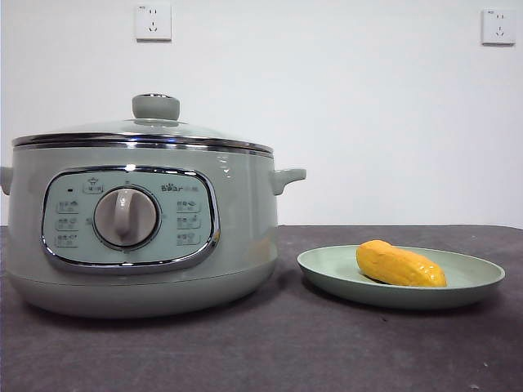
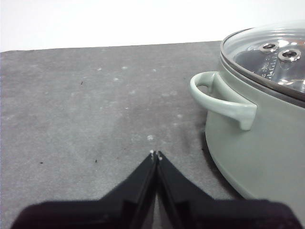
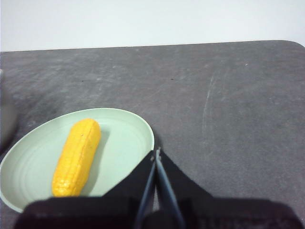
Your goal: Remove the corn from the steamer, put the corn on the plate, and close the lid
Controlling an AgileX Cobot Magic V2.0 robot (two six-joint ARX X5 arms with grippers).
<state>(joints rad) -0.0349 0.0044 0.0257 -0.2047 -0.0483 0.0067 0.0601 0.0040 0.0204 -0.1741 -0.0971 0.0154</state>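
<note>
Left end effector (image 2: 156,155) has its two black jaws pressed together at the tips, gripping nothing, low over bare bench (image 2: 86,109) just beside the steamer (image 2: 257,143), near its side handle (image 2: 217,98). Right end effector (image 3: 156,153) likewise has jaws closed and empty, tips over the rim of the plate (image 3: 124,138), apart from the corn (image 3: 78,155). Neither arm shows in the front view, so both read as parked. Corn lies on its side in the plate, which sits on the bench to the right of the steamer, near but not touching. Lid (image 1: 143,129) rests level on the steamer's chrome rim, knob (image 1: 155,105) upright on top; through the glass, the left wrist view shows a dark interior with scale marks and no cob. Judgement: all three steps look done, corn out, corn plated, lid seated, and the moment is the tail end of the task. Next move, if any, calls only for keeping both arms clear of the lid and plate; no further grasp appears needed.
</note>
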